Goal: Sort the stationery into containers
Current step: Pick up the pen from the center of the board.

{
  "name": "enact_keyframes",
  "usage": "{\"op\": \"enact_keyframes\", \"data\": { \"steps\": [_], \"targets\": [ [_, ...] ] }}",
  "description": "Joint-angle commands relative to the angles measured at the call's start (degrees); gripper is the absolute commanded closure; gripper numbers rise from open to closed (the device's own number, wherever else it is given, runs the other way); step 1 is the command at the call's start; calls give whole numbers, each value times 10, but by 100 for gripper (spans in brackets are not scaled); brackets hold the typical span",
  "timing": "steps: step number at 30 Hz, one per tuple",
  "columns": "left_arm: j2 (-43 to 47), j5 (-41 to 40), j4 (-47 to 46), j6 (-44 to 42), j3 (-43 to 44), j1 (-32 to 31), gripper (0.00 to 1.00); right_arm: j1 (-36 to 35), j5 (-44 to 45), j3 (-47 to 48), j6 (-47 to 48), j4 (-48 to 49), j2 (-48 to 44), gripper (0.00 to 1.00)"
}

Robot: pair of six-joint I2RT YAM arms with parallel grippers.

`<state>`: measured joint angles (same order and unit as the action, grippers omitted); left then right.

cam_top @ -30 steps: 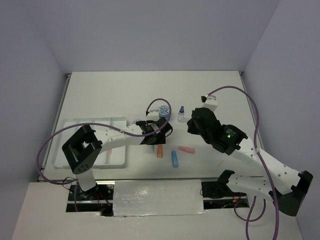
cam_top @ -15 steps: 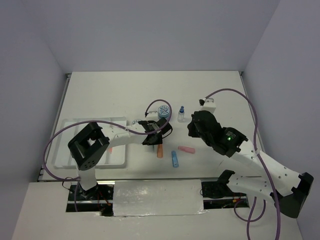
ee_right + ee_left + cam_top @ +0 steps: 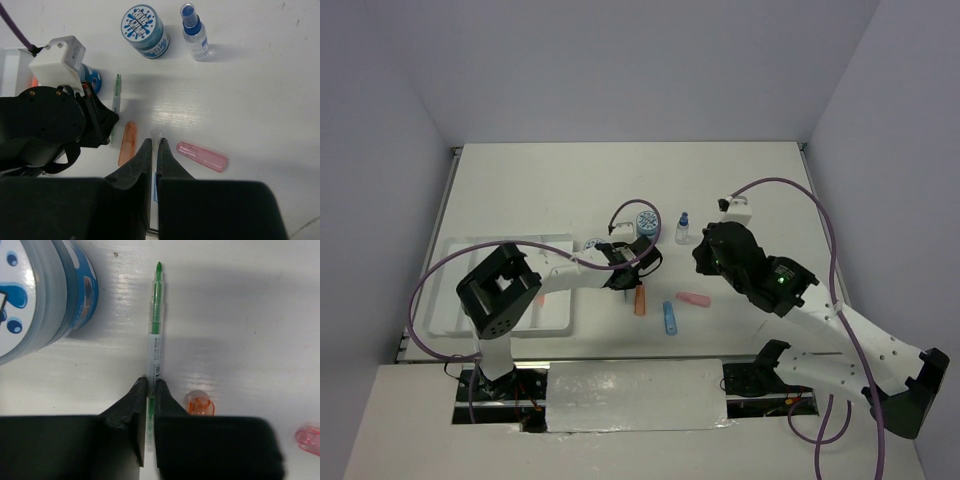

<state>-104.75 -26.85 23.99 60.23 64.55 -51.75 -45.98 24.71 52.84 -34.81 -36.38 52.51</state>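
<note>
Left wrist view showed the left gripper (image 3: 151,388) clamped on the green pen (image 3: 156,325) near its lower end, at the centre of the frame, with the jaws pressed against the barrel and the pen's tip pointing to the top edge (the rear end was hidden under the gripper body). The pen lay flat on the table (image 3: 240,315), so the low hold on its rear looked chosen to lift it lengthwise into a long slot. A patterned pot (image 3: 45,290) stood at the upper left, just beside the pen without touching it, and the grip sat below the pot, probably to keep the fingers off it. The orange marker (image 3: 199,404) lay just right of the fingertips and the pink marker (image 3: 307,437) at the lower right edge. In the top external view the white tray (image 3: 470,243) sat at the left of the frame, well apart from the pen. The right gripper (image 3: 154,145) hung above the table with its jaws almost together and nothing between them. The blue marker (image 3: 155,134) showed just past their tips, likely its next target. The second pot (image 3: 145,25) and the blue-capped bottle (image 3: 195,32) stood along the top of the right wrist view.
</note>
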Motion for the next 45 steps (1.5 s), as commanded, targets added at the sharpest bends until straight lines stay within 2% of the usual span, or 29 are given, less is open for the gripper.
{"op": "enact_keyframes", "data": {
  "steps": [1,2,7,11,14,18,20,22,26,29,45],
  "targets": [
    [-9,22,5,4,-25,4,97,1,-8,-9,8,32,-16,100],
    [-3,23,10,4,-25,5,100,1,-13,-11,10,37,-17,100],
    [98,6,7,-26,-32,-12,100,0,-61,-34,10,97,-28,100],
    [221,-18,-31,-69,-62,-53,100,0,-13,-24,-36,98,-46,100],
    [314,32,-146,-84,-145,-63,100,0,-12,-34,-65,136,-79,100],
    [415,114,-370,-107,-258,-76,100,-3,-44,-79,-90,274,-120,100],
    [451,159,-429,-105,-302,-86,100,-4,-64,-101,-90,332,-123,100],
    [470,185,-496,-106,-332,-98,100,-12,-70,-111,-92,358,-123,100],
    [487,246,-584,-101,-362,-110,100,-25,-95,-159,-84,469,-124,100],
    [495,257,-613,-96,-372,-115,100,-32,-104,-158,-75,472,-107,100],
    [500,253,-606,-104,-367,-119,100,-39,-105,-182,-63,461,-135,100]
  ]
}}
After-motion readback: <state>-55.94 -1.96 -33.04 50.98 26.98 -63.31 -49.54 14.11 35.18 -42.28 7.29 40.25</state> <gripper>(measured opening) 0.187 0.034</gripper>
